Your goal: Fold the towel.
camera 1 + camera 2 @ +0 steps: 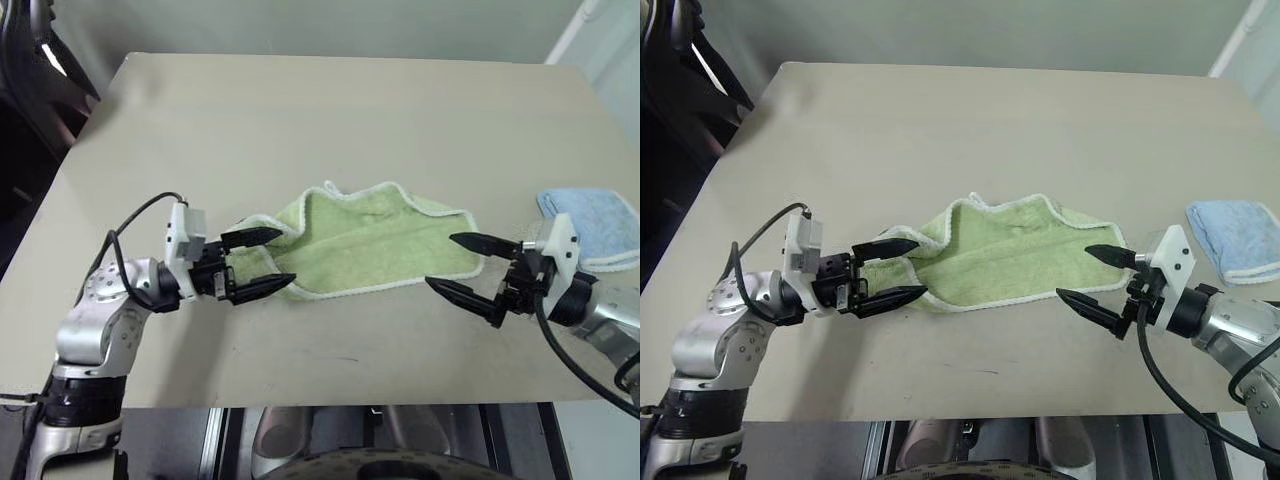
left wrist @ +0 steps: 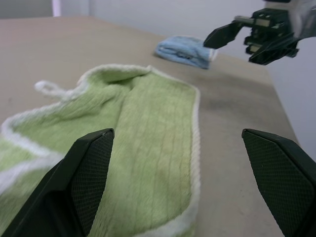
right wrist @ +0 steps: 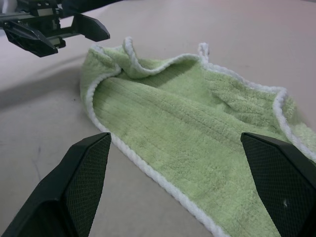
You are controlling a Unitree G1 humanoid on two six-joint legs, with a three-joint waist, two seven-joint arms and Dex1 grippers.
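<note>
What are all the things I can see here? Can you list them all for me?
towel: one, light green with a thin white edge, lying rumpled and partly folded over in the middle of the table, between the two hands.
cloth: one, light blue, folded, near the table's right edge, apart from the towel.
table: one, beige, holding both cloths.
left hand: one, two black fingers, open, at the towel's left end, holding nothing.
right hand: one, two black fingers, open, at the towel's right end, holding nothing.
</note>
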